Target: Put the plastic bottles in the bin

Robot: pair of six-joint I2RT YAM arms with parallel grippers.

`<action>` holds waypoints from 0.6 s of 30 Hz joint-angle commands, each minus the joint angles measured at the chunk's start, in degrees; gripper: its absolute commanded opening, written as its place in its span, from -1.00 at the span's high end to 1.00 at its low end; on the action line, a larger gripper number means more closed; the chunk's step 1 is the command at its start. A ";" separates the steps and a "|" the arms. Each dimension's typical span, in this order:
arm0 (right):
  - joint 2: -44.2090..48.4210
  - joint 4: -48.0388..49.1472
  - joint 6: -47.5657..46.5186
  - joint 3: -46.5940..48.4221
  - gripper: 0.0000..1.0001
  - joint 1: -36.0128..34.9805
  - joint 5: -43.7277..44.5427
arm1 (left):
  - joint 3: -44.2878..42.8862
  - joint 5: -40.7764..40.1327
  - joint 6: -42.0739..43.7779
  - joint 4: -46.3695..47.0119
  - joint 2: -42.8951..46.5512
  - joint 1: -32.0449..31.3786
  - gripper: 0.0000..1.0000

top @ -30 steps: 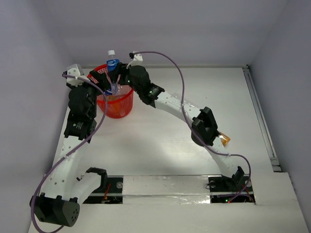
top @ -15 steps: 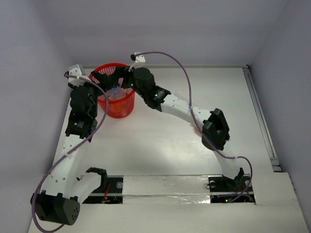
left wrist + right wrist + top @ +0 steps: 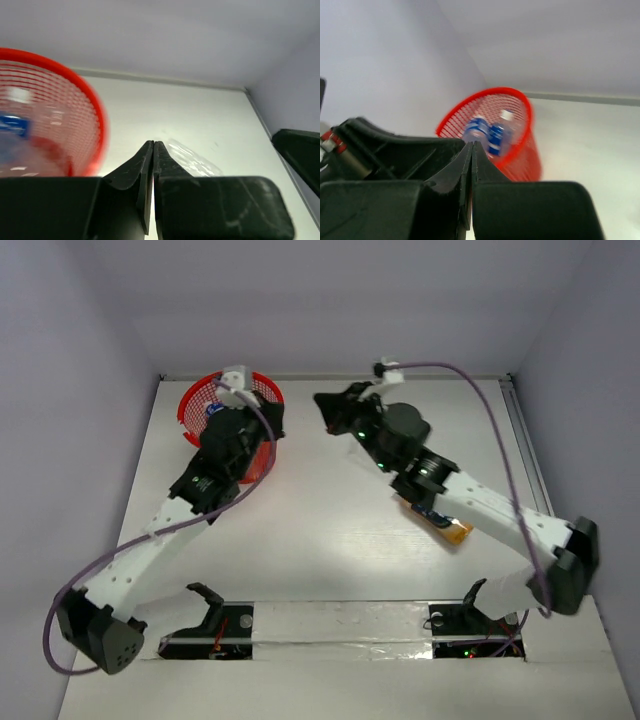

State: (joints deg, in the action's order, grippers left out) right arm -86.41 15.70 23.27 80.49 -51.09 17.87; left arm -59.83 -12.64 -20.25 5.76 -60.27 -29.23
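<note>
The red lattice bin [image 3: 196,398] stands in the far left corner of the surface [image 3: 320,540], its solid rim round and its mesh walls thin enough to see through. Inside it stand clear blue-labelled bottles [image 3: 487,134], one showing a white cap, blurred in both wrist views. An orange bottle [image 3: 453,531] lies on the surface nearer the right edge, partly hidden beneath the right arm [image 3: 480,505]. The left arm [image 3: 215,465] reaches over the bin's near side. The left fingers [image 3: 152,146] are pressed together with nothing between them, and the right fingers [image 3: 471,146] are likewise clenched and empty.
</note>
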 commanded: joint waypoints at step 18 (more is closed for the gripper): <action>51.95 -39.25 1.17 -21.61 0.80 5.21 16.23 | -13.81 -6.07 -27.54 9.00 -42.90 -37.48 -0.33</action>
State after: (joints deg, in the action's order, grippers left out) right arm -34.98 -16.03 25.65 55.66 -46.13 32.03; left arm -69.93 -17.15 -40.14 11.31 -103.42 -65.43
